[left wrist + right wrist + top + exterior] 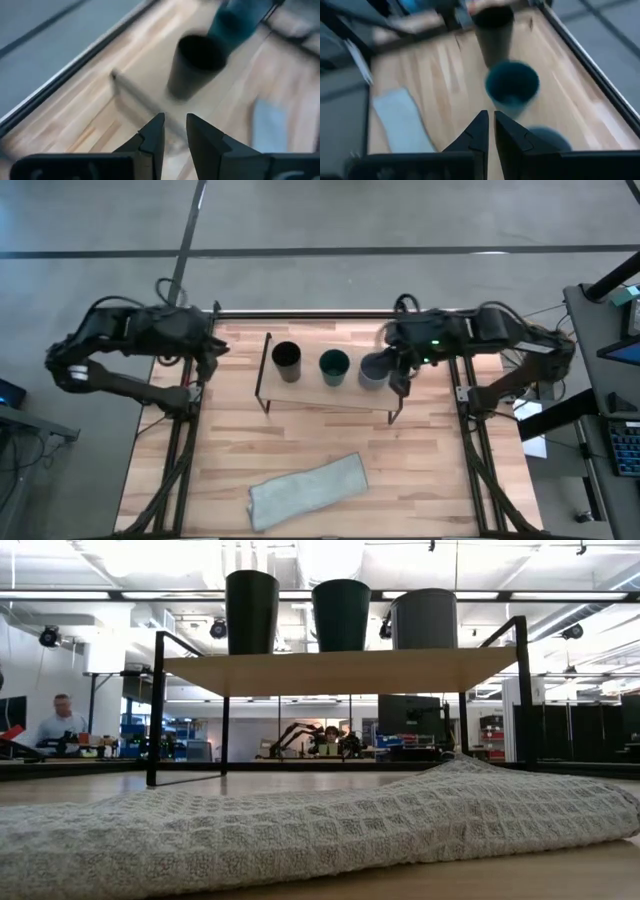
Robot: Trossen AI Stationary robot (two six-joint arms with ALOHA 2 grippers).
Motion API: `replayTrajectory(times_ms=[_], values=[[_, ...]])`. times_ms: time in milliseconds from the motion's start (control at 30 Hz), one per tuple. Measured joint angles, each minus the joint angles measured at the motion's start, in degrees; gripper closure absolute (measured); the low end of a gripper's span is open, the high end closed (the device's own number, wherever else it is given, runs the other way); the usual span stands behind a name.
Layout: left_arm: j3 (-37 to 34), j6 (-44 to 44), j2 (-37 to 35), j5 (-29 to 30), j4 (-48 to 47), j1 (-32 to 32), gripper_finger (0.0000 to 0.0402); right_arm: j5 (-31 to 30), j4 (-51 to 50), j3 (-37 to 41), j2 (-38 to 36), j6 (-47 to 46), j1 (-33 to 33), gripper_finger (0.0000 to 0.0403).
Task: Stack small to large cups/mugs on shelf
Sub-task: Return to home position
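Observation:
Three cups stand upright in a row on the low wooden shelf (310, 387): a tall black cup (286, 357) at its left end, a dark teal cup (334, 365) in the middle and a grey-blue mug (373, 369) at its right end. The low view shows them on the shelf board (340, 670) as black cup (251, 610), teal cup (341, 612) and mug (424, 618). My right gripper (398, 380) is shut and empty, just right of the mug (547, 137). My left gripper (213, 350) is left of the shelf, empty, its fingers (152, 137) nearly together, pointing at the black cup (192, 65).
A grey waffle-weave cloth (308, 490) lies folded on the table near the front edge and fills the low view's foreground (300, 830). The shelf's black wire legs (264, 380) stand on the tabletop. A person sits in the room beyond the table (60, 725).

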State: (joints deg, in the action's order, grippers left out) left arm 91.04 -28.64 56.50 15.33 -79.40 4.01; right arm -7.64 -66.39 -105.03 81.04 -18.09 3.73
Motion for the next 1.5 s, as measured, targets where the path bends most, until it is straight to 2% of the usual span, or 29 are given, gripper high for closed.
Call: replayTrajectory(times_ms=[67,200,300,567,667,1033,1400,1500], values=[[-7.0,0.5,-4.6,-1.1,9.9,0.0,0.0336,0.2,8.0,6.7,-4.5,-0.5,0.7,0.0380],[-19.9,2.5,-13.1,-9.5,27.9,0.0,0.0336,0.7,19.3,19.4,-13.1,-3.1,2.3,0.0381],[-27.7,2.4,-18.4,-13.2,35.4,-0.1,0.0336,0.7,26.1,28.5,-19.5,-4.8,3.6,0.0380],[-42.4,5.4,-30.5,-13.5,53.4,0.0,0.0336,0.5,58.7,51.9,-35.0,3.6,5.4,0.0380],[-46.6,7.7,-34.0,-13.7,58.9,0.0,0.0336,0.5,66.5,59.5,-39.2,4.6,5.4,0.0381],[-57.7,8.4,-43.6,-14.0,64.0,0.0,0.0336,0.5,80.8,79.4,-50.8,2.7,5.4,0.0380],[-63.9,8.3,-54.1,-15.5,65.1,0.0,0.0336,0.0,82.4,88.4,-61.7,2.6,5.4,0.0380],[-64.3,8.5,-54.9,-15.4,65.3,0.0,0.0336,0.0,82.3,90.6,-65.8,2.6,5.4,0.0380]])
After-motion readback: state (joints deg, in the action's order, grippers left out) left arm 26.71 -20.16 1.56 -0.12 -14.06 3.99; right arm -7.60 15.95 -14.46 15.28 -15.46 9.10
